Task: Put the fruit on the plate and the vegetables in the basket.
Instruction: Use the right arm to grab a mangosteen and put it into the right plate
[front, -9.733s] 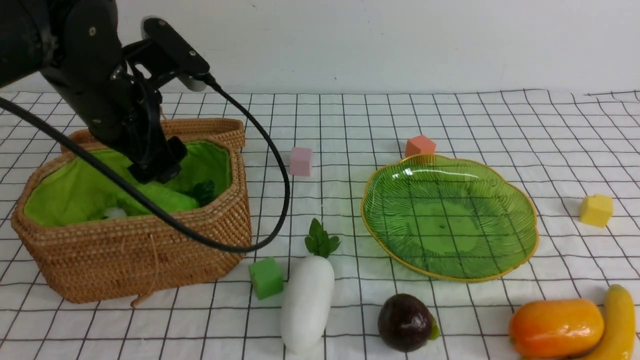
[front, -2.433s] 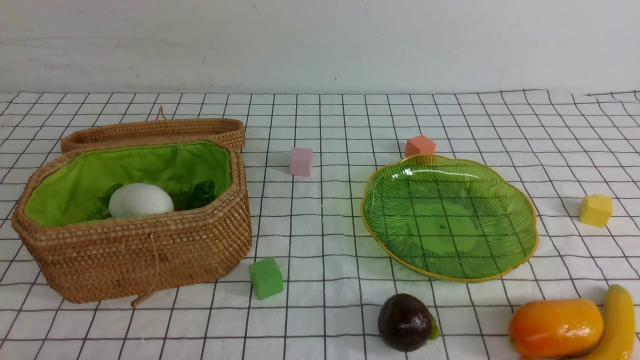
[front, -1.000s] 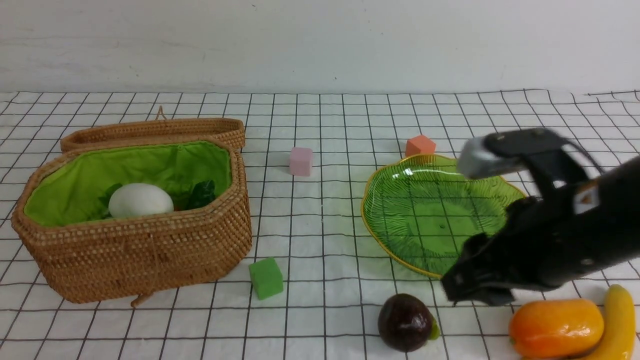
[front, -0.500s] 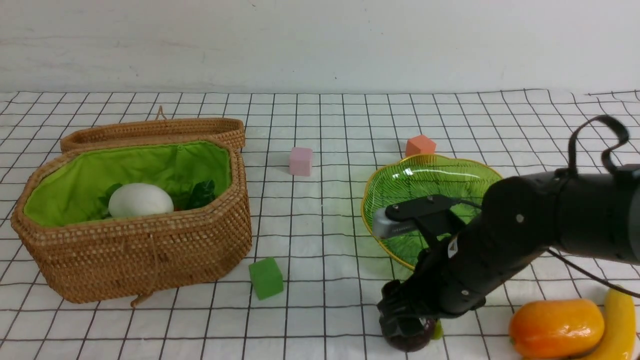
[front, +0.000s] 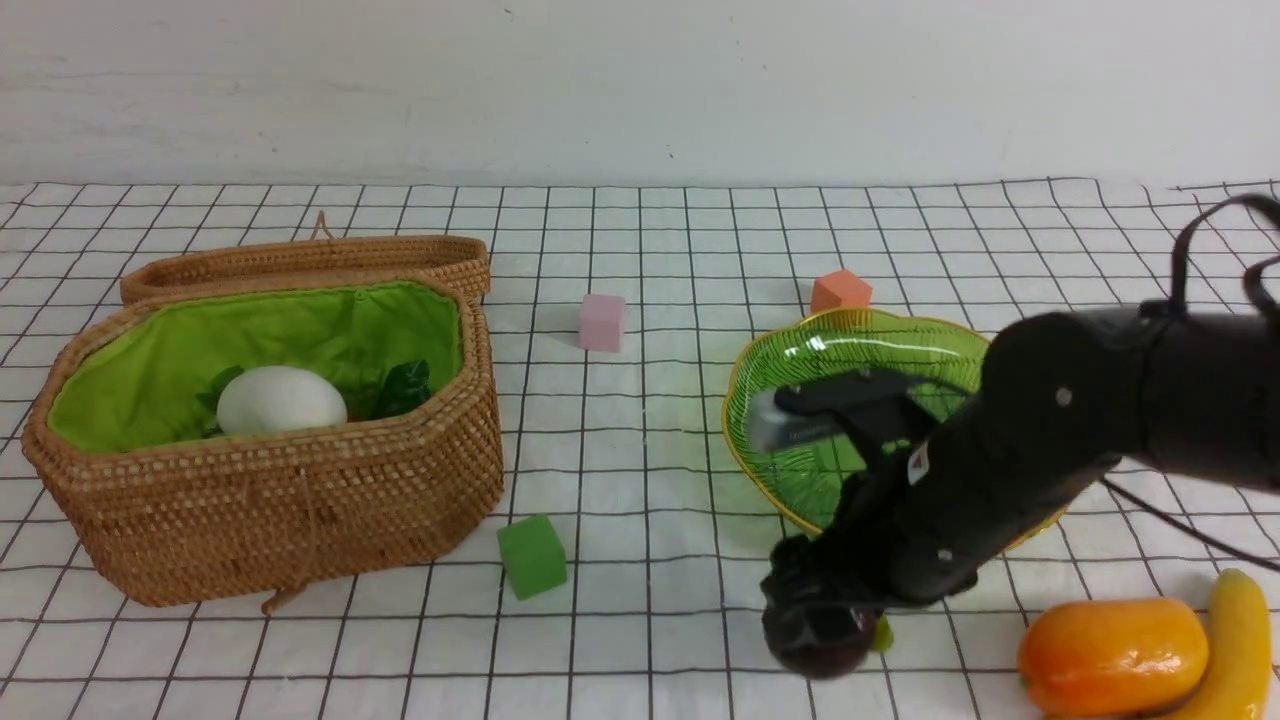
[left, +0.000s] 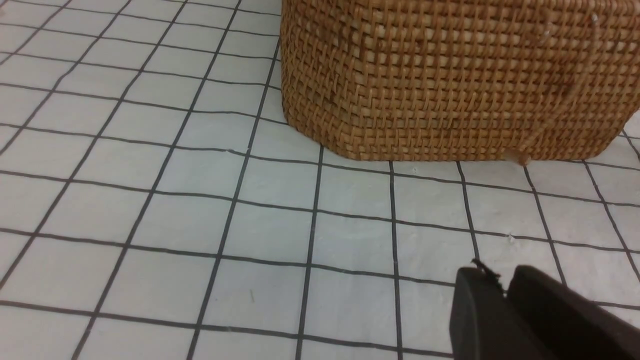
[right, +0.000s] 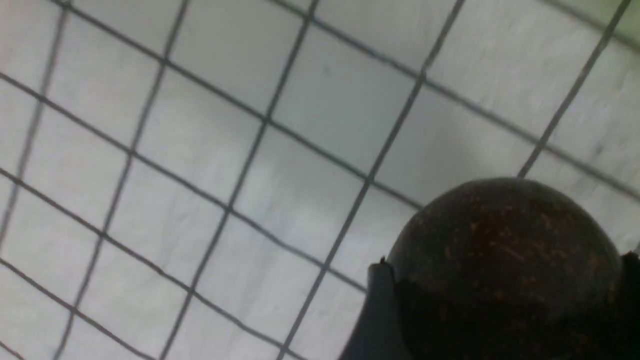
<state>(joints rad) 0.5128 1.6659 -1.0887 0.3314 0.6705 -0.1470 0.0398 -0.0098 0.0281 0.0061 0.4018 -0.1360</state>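
Your right end effector (right: 505, 265) is pinching the dark round fruit (right: 505, 240); you are keeping your left end effector's (left: 492, 285) fingers almost together.

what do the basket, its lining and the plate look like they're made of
The basket looks like woven wicker, matte brown, with the weave plainly visible. Its lining seems to be soft green cloth, judging by the creases. The plate is glossy, see-through green with ribbed lines, probably glass, though clear plastic is possible.

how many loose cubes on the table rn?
3 in view: green right of the basket; pink farther back; orange-red behind the plate; the right arm may hide more.
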